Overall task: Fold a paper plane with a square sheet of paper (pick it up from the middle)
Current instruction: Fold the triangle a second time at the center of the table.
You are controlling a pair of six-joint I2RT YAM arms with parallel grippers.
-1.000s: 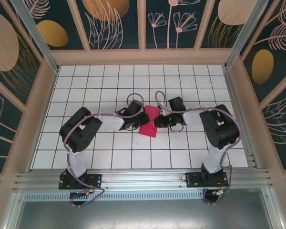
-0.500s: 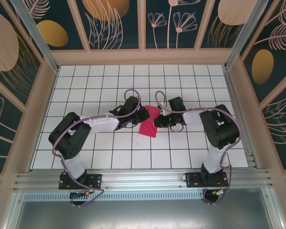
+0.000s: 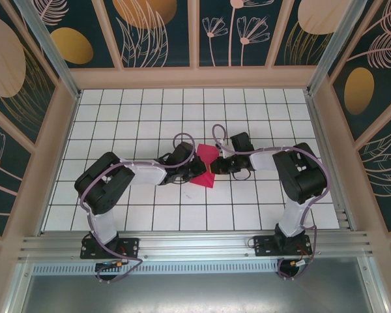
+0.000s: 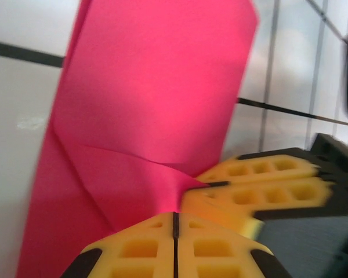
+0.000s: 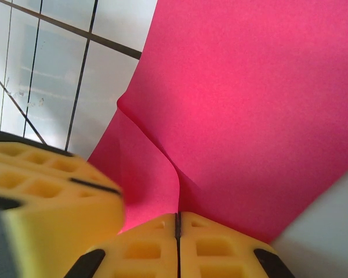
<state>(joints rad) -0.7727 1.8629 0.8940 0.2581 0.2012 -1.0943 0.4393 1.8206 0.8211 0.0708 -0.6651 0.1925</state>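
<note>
From the top external view, the left gripper (image 3: 194, 171) is moving over the sheet of paper (image 3: 207, 156). Within the last second it has shifted a little at the paper, shutting its jaws as it went. The right gripper (image 3: 215, 167) is keeping the place it had, just beside the left one on the paper's right. As I judge it, only the right arm is now gripping a small patch near the middle of the sheet, ready for lifting it or drawing the next crease.

The paper is lying around the middle of the table, well apart from every edge, and is already creased smaller into a strip. Its long axis is running from the far edge towards the near edge, with the near end leaning a little to the left. No sharp nose is showing yet, so it is not pointing anywhere as a plane would.

In the left wrist view, the left gripper (image 4: 175, 215) is pressing its jaws together and moving over the folded paper (image 4: 156, 87). The strip is stretching away from the jaws, upward and slightly rightward, and is ending in a blunt corner. The right gripper (image 4: 220, 184) is sitting just to the right, its tips meeting a raised pucker of the paper.

In the right wrist view, the right gripper (image 5: 177, 215) is holding its jaws pressed together on a fold of the paper (image 5: 255, 104). The paper is fanning up and to the right, while the left gripper (image 5: 104, 188) is crowding in, blurred, from the lower left.
</note>
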